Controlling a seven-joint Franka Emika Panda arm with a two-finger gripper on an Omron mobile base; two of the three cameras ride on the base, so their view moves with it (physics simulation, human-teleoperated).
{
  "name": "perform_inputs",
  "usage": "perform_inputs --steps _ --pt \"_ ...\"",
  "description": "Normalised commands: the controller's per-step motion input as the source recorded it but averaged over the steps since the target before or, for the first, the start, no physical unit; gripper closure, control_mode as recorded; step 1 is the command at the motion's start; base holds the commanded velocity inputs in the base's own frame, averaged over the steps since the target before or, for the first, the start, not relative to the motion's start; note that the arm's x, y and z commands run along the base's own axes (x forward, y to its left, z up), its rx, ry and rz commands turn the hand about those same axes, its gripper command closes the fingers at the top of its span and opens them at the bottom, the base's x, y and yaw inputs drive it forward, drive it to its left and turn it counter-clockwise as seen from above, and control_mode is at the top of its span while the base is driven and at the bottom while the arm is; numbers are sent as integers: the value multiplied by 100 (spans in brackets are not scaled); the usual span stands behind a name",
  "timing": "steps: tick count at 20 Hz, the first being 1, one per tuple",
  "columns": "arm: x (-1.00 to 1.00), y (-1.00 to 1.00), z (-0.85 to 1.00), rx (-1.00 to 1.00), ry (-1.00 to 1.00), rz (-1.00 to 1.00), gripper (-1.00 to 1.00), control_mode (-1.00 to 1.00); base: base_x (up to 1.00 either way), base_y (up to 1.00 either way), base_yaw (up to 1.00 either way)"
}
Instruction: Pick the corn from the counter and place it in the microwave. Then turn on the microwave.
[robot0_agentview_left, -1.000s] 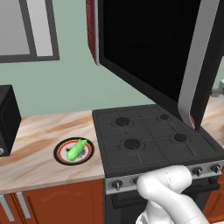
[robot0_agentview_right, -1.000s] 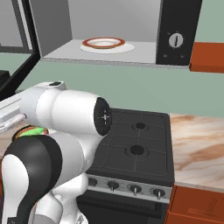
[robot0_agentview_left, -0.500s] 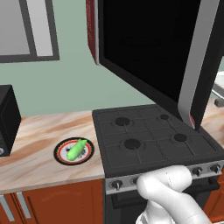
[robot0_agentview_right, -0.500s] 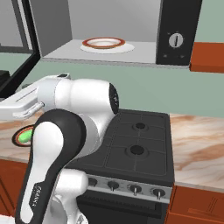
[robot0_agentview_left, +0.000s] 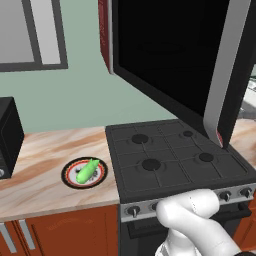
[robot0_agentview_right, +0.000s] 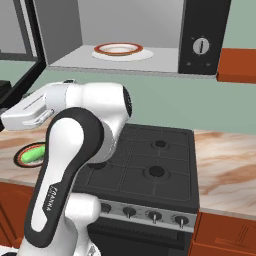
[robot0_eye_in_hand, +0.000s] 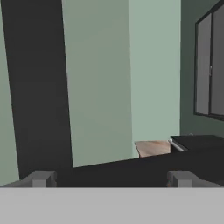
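Observation:
The bright-green corn (robot0_agentview_left: 87, 170) lies on a round black-and-red-rimmed plate (robot0_agentview_left: 71, 179) on the beige marble counter (robot0_agentview_left: 40, 175), left of the stove. In the right base view the corn (robot0_agentview_right: 30, 155) peeks out behind my arm. The microwave (robot0_agentview_right: 204, 30) hangs above the stove with its glossy black door (robot0_agentview_left: 170, 60) swung wide open. Inside it sits a red-rimmed plate (robot0_agentview_right: 118, 49). My gripper (robot0_eye_in_hand: 111, 179) is open with nothing between its tips and faces the green wall past the door's edge. My white hand (robot0_agentview_right: 30, 111) hovers by the open microwave door.
A black gas stovetop (robot0_agentview_left: 175, 157) with front knobs fills the middle. A smaller black box (robot0_agentview_left: 7, 135) stands at the counter's far left. The microwave's dial (robot0_agentview_right: 200, 46) is on its right panel. More counter (robot0_agentview_right: 225, 165) lies right of the stove.
In the right base view my arm has swung its upper links up and to the right and the hand now reaches out level by the open microwave door. Corn, plate and door have not moved.

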Motion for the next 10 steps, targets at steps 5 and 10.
perform_inputs --steps 5,10 --pt "14 17 -5 0 0 9 -100 -100 0 0 0" --pt "18 15 -5 0 0 9 -100 -100 0 0 0"
